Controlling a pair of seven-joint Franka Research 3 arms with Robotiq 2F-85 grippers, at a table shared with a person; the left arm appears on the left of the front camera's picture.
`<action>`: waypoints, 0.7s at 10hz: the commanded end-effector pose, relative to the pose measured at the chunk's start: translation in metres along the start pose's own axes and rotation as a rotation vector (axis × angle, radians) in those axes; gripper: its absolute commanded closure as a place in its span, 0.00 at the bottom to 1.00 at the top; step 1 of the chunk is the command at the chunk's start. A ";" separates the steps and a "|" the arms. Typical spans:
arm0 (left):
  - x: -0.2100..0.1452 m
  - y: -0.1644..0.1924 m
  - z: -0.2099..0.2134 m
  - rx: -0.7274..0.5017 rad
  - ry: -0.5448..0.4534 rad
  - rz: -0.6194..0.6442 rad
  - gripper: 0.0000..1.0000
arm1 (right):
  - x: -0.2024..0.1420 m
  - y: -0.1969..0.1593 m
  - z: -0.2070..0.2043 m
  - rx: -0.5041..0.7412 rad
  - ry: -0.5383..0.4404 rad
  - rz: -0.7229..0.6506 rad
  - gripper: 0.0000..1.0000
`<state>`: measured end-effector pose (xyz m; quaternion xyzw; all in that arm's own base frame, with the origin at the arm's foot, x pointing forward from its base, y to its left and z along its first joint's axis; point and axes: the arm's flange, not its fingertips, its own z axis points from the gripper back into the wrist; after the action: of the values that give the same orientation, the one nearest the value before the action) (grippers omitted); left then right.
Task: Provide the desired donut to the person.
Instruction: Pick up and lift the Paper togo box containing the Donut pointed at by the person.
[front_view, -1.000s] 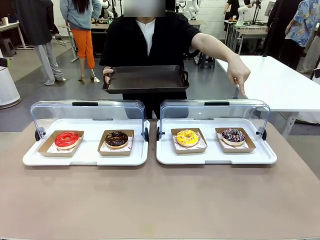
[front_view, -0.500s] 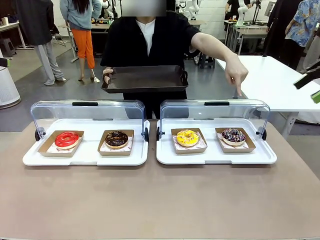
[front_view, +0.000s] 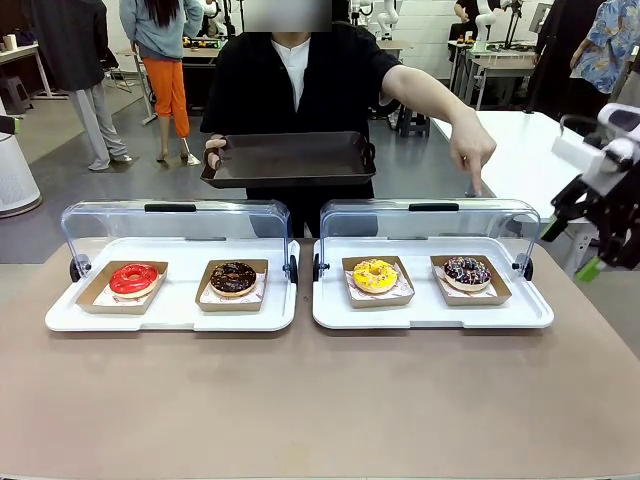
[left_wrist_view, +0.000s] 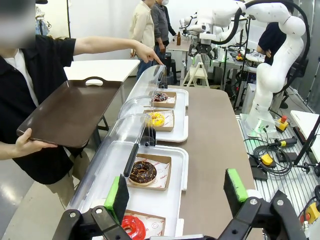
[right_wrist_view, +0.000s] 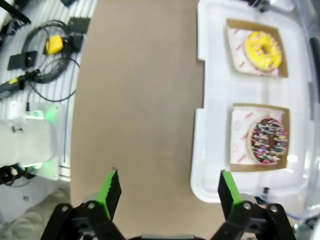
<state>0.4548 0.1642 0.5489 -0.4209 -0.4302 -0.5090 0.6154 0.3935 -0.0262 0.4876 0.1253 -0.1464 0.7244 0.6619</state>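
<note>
Both pincers were let go here, jaws spread wide and nothing in either. Our left pincer (left_wrist_view: 176, 189) hung over one end of the donut row. The red donut (left_wrist_view: 134, 226) sat right below it, nearer one green pad (left_wrist_view: 117, 192) than the other. The chocolate donut (left_wrist_view: 143, 171) came just ahead, then the yellow donut (left_wrist_view: 157, 119). The sprinkled donut (left_wrist_view: 160, 96) was at the far end, well apart from this pincer. We saw each donut in its own cardboard tray (left_wrist_view: 164, 172), with the clear lids (front_view: 430, 222) standing open on the side away from us.

Our right pincer (right_wrist_view: 168, 187) hung over bare table (right_wrist_view: 135, 100), just off the outer end of the right white tray (right_wrist_view: 212, 130). From there the sprinkled donut was the closest one, ahead and off toward one finger (right_wrist_view: 226, 190), near but not touching. The yellow one lay beyond it on the same tray. The left white tray (front_view: 180, 310) was well away from this pincer, past the yellow donut.

Farther out, across the table from both pincers, we had the person (front_view: 290, 80). Their pointing hand (front_view: 473, 150) aimed a finger down just above the open lid, over the sprinkled donut's end of the tray. Their other hand (front_view: 215, 152) held a dark serving tray (front_view: 290, 158) level, beyond the chocolate and yellow donuts.
</note>
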 end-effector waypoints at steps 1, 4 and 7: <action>0.000 -0.001 0.002 -0.005 -0.011 -0.002 0.00 | -0.011 -0.007 -0.022 0.027 -0.003 -0.059 0.00; 0.000 -0.001 0.002 -0.005 -0.011 -0.002 0.00 | -0.013 -0.003 -0.026 0.038 -0.010 -0.035 0.00; 0.000 -0.001 0.002 -0.005 -0.011 -0.002 0.00 | -0.013 -0.003 -0.026 0.038 -0.010 -0.035 0.00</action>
<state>0.4548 0.1642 0.5488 -0.4210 -0.4302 -0.5089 0.6154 0.3973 -0.0309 0.4593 0.1559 -0.1386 0.7116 0.6709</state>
